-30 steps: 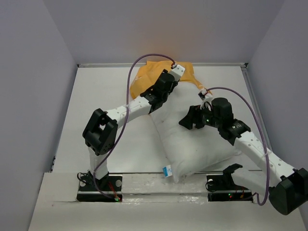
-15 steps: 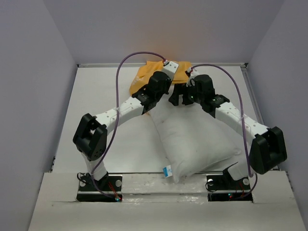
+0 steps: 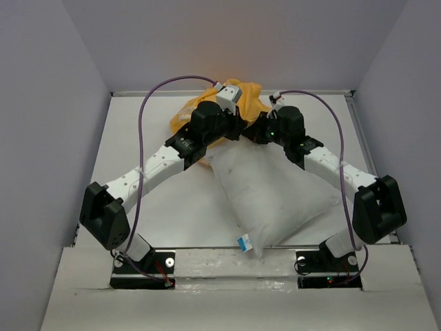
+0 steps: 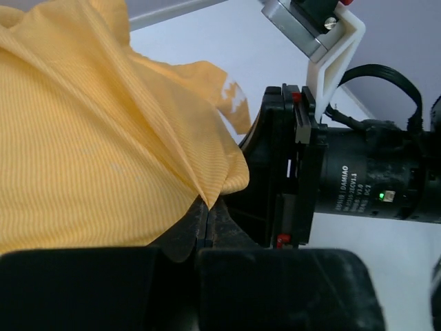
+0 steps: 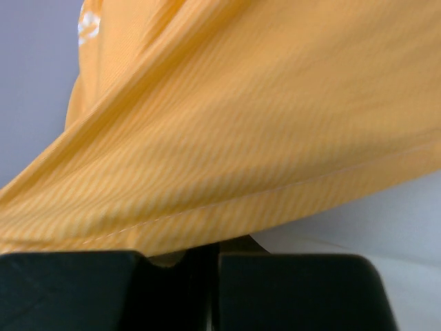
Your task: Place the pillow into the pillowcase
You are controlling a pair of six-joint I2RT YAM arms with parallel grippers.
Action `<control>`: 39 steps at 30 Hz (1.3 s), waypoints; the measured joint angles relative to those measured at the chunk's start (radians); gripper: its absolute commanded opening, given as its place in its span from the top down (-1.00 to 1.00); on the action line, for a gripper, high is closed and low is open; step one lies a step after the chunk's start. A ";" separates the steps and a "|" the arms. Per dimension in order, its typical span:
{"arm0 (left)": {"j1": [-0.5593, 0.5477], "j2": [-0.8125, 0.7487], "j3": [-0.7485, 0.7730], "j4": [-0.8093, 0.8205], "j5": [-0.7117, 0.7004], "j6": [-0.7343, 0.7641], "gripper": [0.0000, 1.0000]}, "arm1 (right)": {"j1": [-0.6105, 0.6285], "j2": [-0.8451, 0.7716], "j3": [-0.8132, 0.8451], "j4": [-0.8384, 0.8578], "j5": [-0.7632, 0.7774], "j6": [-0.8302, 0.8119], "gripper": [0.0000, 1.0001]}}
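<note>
Two pinches on the pillowcase (image 3: 251, 95) hem, far end of the desk (image 3: 138, 138): left hand (image 4: 204, 215), right hand (image 5: 211, 254). The pillow (image 3: 275, 196) lies just beside it. I'd part the hands to open the mouth first.

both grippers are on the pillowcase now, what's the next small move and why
Probably lift both pinched edges a little and draw them apart. The left gripper and right gripper are each shut on the pillowcase, bunched at the far end of the pillow, so its mouth likely needs opening.

Matt ribbed cloth pillowcase (image 4: 103, 138); soft fabric pillow (image 3: 275, 200) (faintly creased)
</note>
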 measured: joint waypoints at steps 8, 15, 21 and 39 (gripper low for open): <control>-0.034 -0.070 0.058 -0.035 0.136 -0.045 1.00 | 0.026 -0.232 -0.048 -0.025 0.287 0.123 1.00; -0.150 -0.024 0.329 -0.197 0.113 -0.027 1.00 | 0.076 -0.279 -0.029 -0.071 0.474 0.132 1.00; -0.256 -0.033 0.326 -0.276 0.043 -0.026 1.00 | 0.084 -0.226 -0.011 -0.094 0.506 0.175 1.00; -0.138 -0.078 -0.034 -0.107 0.093 -0.123 1.00 | -0.051 0.016 0.099 -0.275 0.283 0.168 1.00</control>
